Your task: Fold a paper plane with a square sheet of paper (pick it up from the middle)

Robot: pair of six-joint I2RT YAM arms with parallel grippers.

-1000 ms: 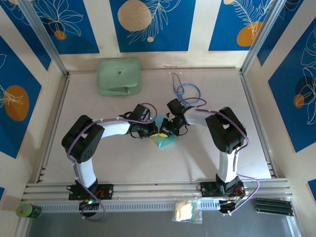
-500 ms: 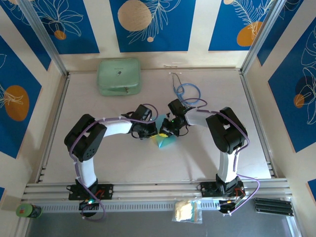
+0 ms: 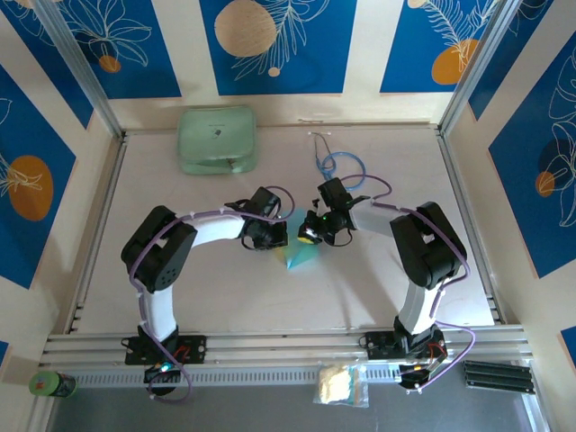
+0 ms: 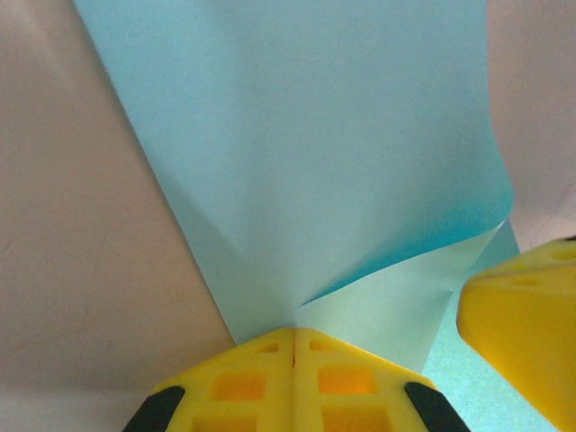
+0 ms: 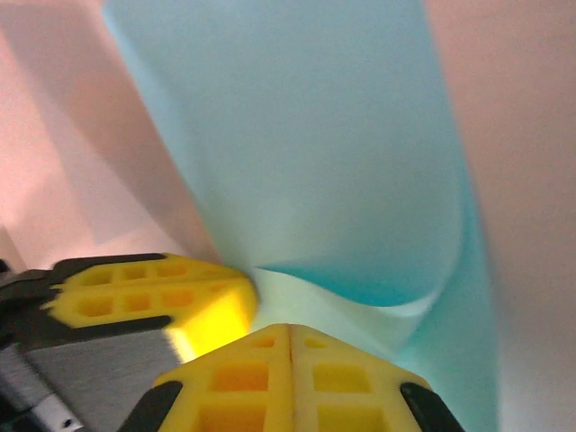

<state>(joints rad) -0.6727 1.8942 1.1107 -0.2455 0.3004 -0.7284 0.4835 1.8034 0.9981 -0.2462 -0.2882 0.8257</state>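
The light-blue sheet of paper (image 3: 300, 257) is held just above the middle of the table, its pointed end toward the near edge. My left gripper (image 3: 280, 236) is shut on its left part and my right gripper (image 3: 311, 236), also shut, is just above its right part, tips almost touching. In the left wrist view the paper (image 4: 315, 135) fans out from my closed left gripper (image 4: 294, 335), curled over in two layers. From the right wrist, the paper (image 5: 306, 135) bulges ahead of the closed right gripper (image 5: 290, 328). Whether it has a paper plane's shape I cannot tell.
A mint-green case (image 3: 216, 139) lies at the back left. A blue-tubed stethoscope (image 3: 340, 166) lies at the back centre, just beyond the right wrist. On the front rail sit a small plastic bag (image 3: 340, 384) and a green bottle (image 3: 51, 384).
The right gripper has drifted a little to the right and away from the near edge; the right arm's elbow has swung right. Both grippers stay shut.
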